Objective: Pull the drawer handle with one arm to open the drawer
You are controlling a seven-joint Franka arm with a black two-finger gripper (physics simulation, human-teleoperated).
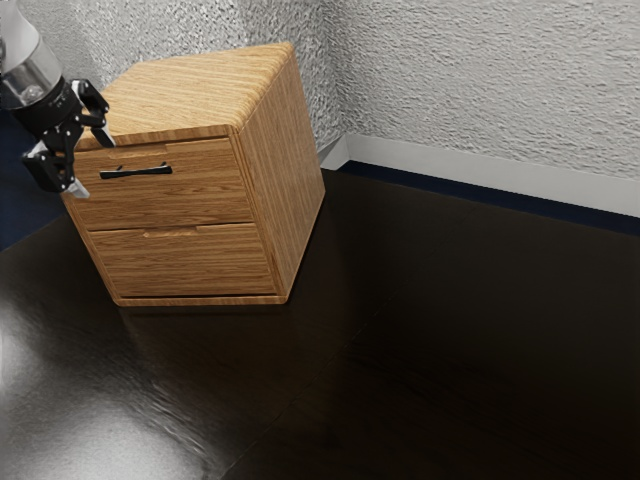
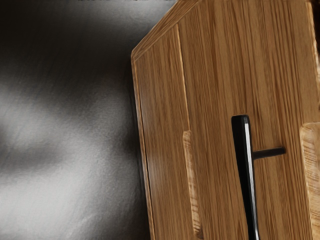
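Misalignment is the main risk: the end effector (image 1: 85, 155), fingers spread apart and empty, hangs at the upper left of the exterior frame, just off the left end of the drawer handle (image 1: 135, 171). Closing here would likely clip only the bar's tip and slip. The handle is a slim black bar on the upper drawer (image 1: 170, 195), which sits flush in the wooden cabinet (image 1: 200, 80), still shut.
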